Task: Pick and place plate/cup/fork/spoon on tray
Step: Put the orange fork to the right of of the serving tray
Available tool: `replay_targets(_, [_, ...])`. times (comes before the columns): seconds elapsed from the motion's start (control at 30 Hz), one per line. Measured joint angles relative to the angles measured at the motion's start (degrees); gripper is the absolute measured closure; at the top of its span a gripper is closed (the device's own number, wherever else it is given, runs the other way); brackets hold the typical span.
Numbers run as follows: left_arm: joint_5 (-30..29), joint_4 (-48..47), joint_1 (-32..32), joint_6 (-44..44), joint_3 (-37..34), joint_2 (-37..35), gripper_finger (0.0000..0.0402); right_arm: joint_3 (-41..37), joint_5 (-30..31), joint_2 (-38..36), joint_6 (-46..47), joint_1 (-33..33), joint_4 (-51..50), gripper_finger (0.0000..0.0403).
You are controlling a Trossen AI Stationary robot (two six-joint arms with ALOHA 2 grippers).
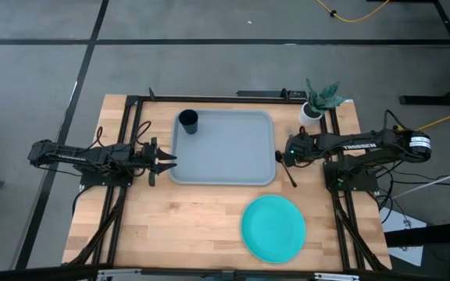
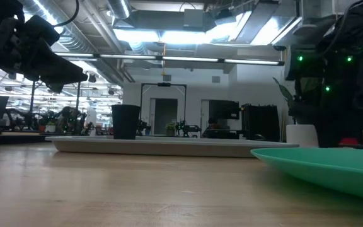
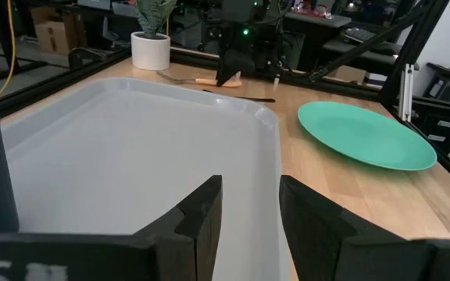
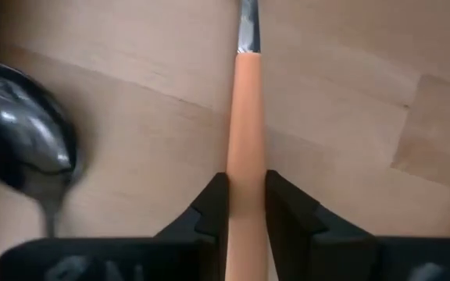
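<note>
Orange handle fills the gap between the right gripper's (image 4: 245,209) fingers: the jaws are narrowed onto the fork (image 4: 245,148), both fingers touching its sides, so it looks gripped, and the fork is just being raised off the wood. Its pale metal tip points away from the wrist. Just beside it lies the spoon (image 4: 23,152), dark bowl up, apart from the fingers.

Taking the tray (image 1: 233,168) as landmark, this gripper sits just off the tray's right rim, near the white plant pot (image 1: 311,114) at the far right corner. The left gripper (image 1: 165,160) waits at the tray's left rim, jaws parted and holding nothing. The cup (image 1: 188,122) stands upright inside the tray, in its far left corner. The plate (image 1: 273,227) lies on the table off the tray's near right corner, well clear of the rim.

By this layout 1 of 4 items is placed and the fork pick is in hand. The next move likely calls for the rest of the lift clear of the spoon, then a short carry over the rim and a low release on bare tray floor.
</note>
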Motion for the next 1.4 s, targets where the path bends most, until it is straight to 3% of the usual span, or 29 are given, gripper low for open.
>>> replay_targets(0.27, [0.00,0.00,-0.01,0.00,0.00,0.00,0.0280,2.02,-0.17,-8.59,2.42,1.66,0.50,0.0340])
replay_targets(0.4, [0.00,0.00,0.00,0.00,0.00,0.00,0.0280,3.15,-0.19,-9.61,2.28,4.03,7.67,0.0340])
replay_targets(0.53, [0.00,0.00,0.00,0.00,0.00,0.00,0.0280,3.39,-0.92,-6.68,4.42,6.35,17.71,0.0340])
replay_targets(0.77, [0.02,0.00,-0.01,0.00,0.00,-0.02,0.0280,3.39,-3.61,3.05,13.09,7.63,26.73,0.0339])
replay_targets(1.0, [0.00,0.00,-0.02,0.00,0.00,0.00,0.0280,3.39,-7.30,11.78,12.60,7.60,39.59,0.0335])
replay_targets(1.4, [0.00,0.00,-0.02,0.00,0.00,0.00,0.0280,3.41,-7.36,11.92,9.53,6.97,38.68,0.0330])
